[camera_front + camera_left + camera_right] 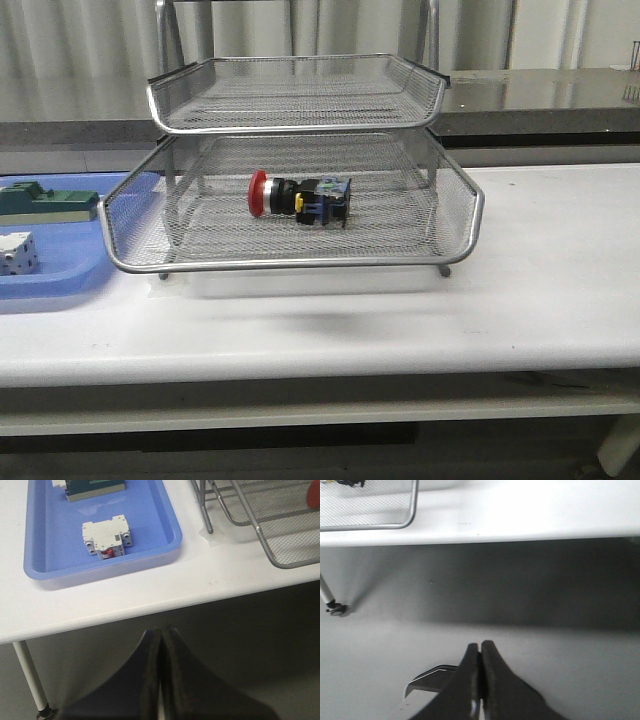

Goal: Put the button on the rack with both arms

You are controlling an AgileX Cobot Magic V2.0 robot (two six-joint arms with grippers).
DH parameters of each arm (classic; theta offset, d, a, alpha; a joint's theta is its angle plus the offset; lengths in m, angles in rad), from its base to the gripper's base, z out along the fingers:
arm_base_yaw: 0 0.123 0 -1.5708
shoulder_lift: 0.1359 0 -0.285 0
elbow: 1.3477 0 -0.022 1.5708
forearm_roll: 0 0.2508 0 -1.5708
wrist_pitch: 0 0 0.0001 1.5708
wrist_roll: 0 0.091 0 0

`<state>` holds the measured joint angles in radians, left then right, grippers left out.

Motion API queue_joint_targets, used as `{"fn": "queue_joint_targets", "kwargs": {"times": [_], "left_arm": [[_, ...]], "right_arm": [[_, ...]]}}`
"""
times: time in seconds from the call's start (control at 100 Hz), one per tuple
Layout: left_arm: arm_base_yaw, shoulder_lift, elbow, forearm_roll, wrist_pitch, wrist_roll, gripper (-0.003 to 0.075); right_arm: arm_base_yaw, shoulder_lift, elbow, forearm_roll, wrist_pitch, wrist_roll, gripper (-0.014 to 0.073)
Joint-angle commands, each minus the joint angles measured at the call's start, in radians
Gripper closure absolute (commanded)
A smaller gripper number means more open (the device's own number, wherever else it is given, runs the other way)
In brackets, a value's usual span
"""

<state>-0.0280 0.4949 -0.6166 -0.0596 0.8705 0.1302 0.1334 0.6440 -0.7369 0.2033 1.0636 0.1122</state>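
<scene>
Button (299, 199) lying in rack (440, 215), well apart from both end effectors (161, 636) (480, 650), pressed together

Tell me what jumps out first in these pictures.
The red-capped button lies on its side in the lower pulled-out tray of the silver wire rack, mid-table. A blue tray with a white part sits to the rack's left. Both tools, left and right, are shut and empty out past the table's front edge.

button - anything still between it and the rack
No. The button already lies on its side on the mesh of the rack's lower pulled-out tray, red cap pointing left. Both grippers hang shut out past the table's front edge, holding nothing.
</scene>
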Motion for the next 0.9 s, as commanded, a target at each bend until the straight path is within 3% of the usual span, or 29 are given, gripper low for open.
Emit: {"fn": "queue_joint_targets", "kwargs": {"times": [0.0,0.45,0.65,0.89], "left_arm": [[-0.001,0.004,-0.026,-0.014,-0.07,-0.013,0.0741],[-0.001,0.004,-0.026,-0.014,-0.07,-0.013,0.0741],[-0.001,0.004,-0.026,-0.014,-0.07,-0.013,0.0741],[-0.001,0.004,-0.026,-0.014,-0.07,-0.013,0.0741]], "right_arm": [[0.002,0.085,-0.032,0.102,-0.115,-0.009,0.0664],[0.006,0.448,-0.032,0.55,-0.3,-0.344,0.0664],[0.054,0.568,-0.032,0.589,-0.359,-0.392,0.0662],[0.205,0.671,-0.032,0.589,-0.491,-0.392,0.0662]]}}
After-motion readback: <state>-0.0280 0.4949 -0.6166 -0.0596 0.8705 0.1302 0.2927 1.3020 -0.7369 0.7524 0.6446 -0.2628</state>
